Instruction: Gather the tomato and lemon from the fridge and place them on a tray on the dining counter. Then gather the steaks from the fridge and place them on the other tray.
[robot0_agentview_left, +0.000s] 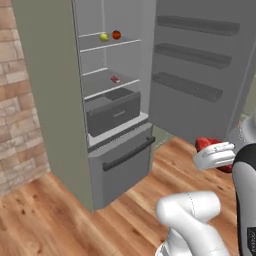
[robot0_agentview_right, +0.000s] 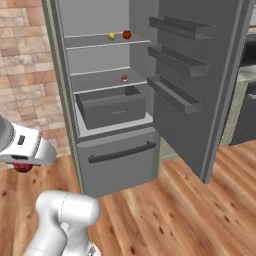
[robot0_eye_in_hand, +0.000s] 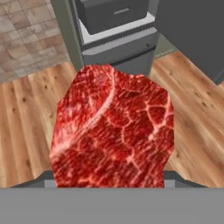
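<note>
Fronting open fridge (robot0_agentview_left: 60, 100), wood floor (robot0_agentview_left: 45, 220).

Lemon (robot0_agentview_left: 103, 36) left of tomato (robot0_agentview_left: 116, 34) on fridge (robot0_agentview_left: 60, 100) shelf — steak (robot0_agentview_left: 115, 79) one shelf below.

You see fridge (robot0_agentview_left: 60, 100) open. Yellow lemon (robot0_agentview_left: 103, 36) just beside red tomato (robot0_agentview_left: 116, 34) on top shelf. One small steak (robot0_agentview_left: 115, 79) on middle shelf. Other steak (robot0_eye_in_hand: 111, 129), big red slab, held in pincer above wood floor.
</note>
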